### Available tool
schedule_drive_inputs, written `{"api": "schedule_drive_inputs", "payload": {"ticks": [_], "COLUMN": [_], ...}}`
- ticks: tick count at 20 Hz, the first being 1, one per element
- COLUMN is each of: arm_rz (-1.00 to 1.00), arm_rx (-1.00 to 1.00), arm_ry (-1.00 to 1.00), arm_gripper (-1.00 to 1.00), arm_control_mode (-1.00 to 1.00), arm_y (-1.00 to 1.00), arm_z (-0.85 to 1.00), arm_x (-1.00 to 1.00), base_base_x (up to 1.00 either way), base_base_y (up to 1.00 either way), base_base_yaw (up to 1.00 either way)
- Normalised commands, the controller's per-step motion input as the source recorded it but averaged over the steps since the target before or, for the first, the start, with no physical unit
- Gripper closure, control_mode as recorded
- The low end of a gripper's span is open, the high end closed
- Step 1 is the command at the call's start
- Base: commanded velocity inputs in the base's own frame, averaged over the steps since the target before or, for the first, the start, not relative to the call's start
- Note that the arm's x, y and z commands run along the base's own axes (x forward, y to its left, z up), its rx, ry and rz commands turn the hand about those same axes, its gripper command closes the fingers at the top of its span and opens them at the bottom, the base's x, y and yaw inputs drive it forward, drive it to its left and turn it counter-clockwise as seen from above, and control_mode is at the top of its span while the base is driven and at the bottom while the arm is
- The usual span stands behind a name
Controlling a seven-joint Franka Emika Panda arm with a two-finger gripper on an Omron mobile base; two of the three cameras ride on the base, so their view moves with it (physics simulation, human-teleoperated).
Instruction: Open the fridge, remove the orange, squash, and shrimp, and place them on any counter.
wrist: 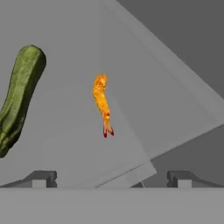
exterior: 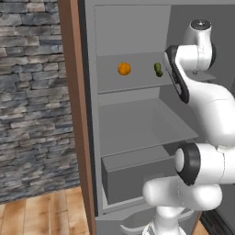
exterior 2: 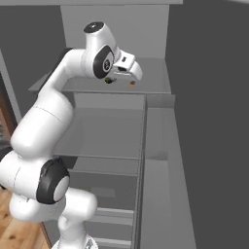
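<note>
Hand view: the pincer (wrist: 112, 178) stands spread to its widest and holds nothing, its two small dark fingertips (wrist: 40, 178) rising well apart at the bottom edge, with the tiny thin curved orange shrimp (wrist: 103, 105) lying on the flat grey shelf (wrist: 65, 144) between them and farther along the line of sight. Beside the shrimp, apart from it and toward the left edge of this view, lies the dark green elongated squash (wrist: 18, 96), partly cut off by the frame. Left base view: the tall grey fridge (exterior: 133, 124) stands open, bounded on its left by a brown wooden panel (exterior: 75, 114) and a grey stone wall (exterior: 30, 92); the small round bright orange fruit (exterior: 124, 69) rests on the upper shelf, and the squash (exterior: 158, 69) lies on that same shelf, well apart from the orange and just beside the white arm (exterior: 202, 101). Right base view: the arm reaches into the upper compartment, the hand hanging just above the shelf, with the squash (exterior 2: 109, 80) and the shrimp (exterior 2: 132, 85) showing as small specks beneath it.
</note>
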Motion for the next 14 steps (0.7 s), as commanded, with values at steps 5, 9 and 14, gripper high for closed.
{"api": "schedule_drive_inputs", "payload": {"ticks": [5, 9, 14], "arm_rz": [0.00, 0.00, 0.00], "arm_rx": [0.07, 0.04, 0.00], "arm_ry": [0.17, 0.06, 0.00], "arm_gripper": [-1.00, -1.00, -1.00], "arm_control_mode": [-1.00, -1.00, -1.00], "arm_y": [-0.10, -0.16, -0.01], "arm_z": [0.00, 0.00, -0.07], "arm_x": [0.32, 0.29, 0.20], "base_base_x": [0.00, 0.00, 0.00], "base_base_y": [0.00, 0.00, 0.00], "base_base_yaw": [0.00, 0.00, 0.00]}}
